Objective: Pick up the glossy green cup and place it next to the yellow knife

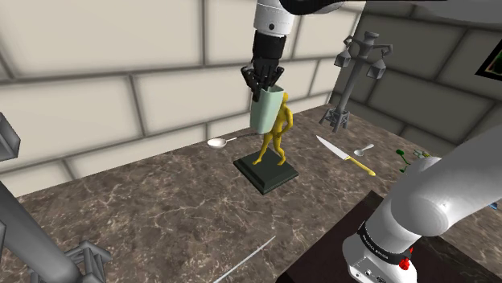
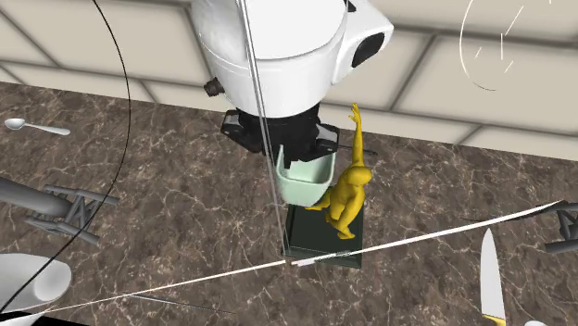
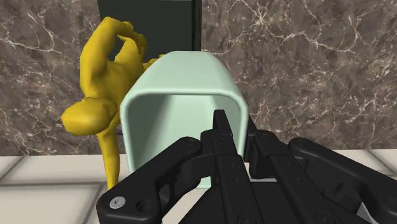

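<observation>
Fingers (image 3: 222, 137) of the all-black end effector (image 1: 264, 87) are closed nearly together, pinching one wall of the glossy pale green cup (image 1: 268, 112) with its rounded square mouth. The cup hangs in the air, clear of the brown marble-patterned desk (image 1: 145, 201). It sits close beside the yellow human figurine (image 1: 277, 138) on its dark green square base (image 1: 265, 174); I cannot tell whether they touch. The yellow-handled, white-bladed knife (image 1: 344, 155) lies flat on the desk, well apart, toward the shoulder view's right.

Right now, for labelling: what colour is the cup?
The cup is pale green; wrist view shows it best.
</observation>
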`<state>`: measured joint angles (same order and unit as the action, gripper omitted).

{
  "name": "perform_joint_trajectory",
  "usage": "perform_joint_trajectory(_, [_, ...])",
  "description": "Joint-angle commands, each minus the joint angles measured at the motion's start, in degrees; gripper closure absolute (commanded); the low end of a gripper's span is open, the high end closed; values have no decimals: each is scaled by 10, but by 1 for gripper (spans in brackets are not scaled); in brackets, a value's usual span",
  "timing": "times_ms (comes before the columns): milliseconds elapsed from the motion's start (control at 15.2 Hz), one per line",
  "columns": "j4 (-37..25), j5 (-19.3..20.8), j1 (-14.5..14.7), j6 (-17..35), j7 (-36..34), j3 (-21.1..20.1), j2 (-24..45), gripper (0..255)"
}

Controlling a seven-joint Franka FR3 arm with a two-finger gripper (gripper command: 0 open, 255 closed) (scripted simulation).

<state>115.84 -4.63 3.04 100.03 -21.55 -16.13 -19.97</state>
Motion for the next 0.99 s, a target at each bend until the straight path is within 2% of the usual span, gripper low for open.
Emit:
perform_joint_trajectory(0, [35, -6, -1, -7, 21, 16, -43, 255])
perform_joint_trajectory(462, [137, 1, -12, -34, 99, 82, -168, 255])
perform_joint_trajectory(924, [206, 38, -32, -77, 175, 154, -277, 255])
